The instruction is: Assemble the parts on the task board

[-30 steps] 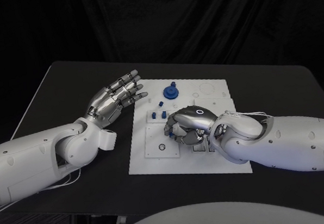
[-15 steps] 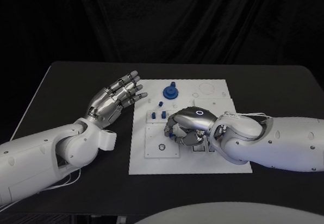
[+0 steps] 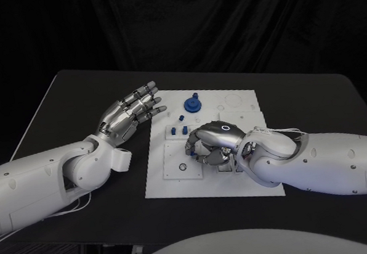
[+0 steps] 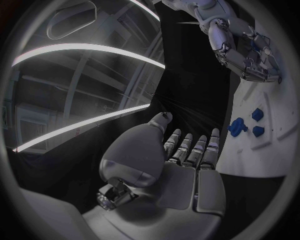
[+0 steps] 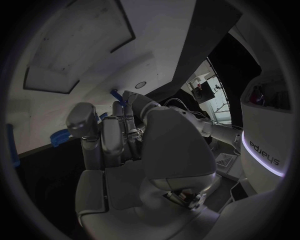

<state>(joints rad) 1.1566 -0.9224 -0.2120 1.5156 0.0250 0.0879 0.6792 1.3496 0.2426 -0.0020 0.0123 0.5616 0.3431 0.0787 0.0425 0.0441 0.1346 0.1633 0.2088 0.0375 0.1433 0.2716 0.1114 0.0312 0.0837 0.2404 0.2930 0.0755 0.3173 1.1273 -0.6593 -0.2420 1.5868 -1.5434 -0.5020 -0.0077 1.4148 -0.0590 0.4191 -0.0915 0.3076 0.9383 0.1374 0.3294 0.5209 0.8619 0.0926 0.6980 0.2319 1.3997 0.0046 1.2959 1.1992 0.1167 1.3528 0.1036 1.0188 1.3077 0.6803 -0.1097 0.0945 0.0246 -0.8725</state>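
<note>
Task board, a white plate, lay at the middle of the black table, long side running from near edge to far edge.

Right hand was held above the board's middle, knuckles up, fingers curled under toward the plate. In the right wrist view a small blue part stood at the fingertips of that hand; whether it was gripped or only touched could not be told.

Left hand was raised off the table just beside the board's left edge, near its far-left corner, palm sideways, fingers straight and apart, holding nothing. The left wrist view showed the same hand, flat and spread.

Round blue part stood near the board's far edge, left of centre. Two small blue pegs stood near the left edge, between the round part and the right hand. A small dark ring lay toward the board's near-left corner.
</note>
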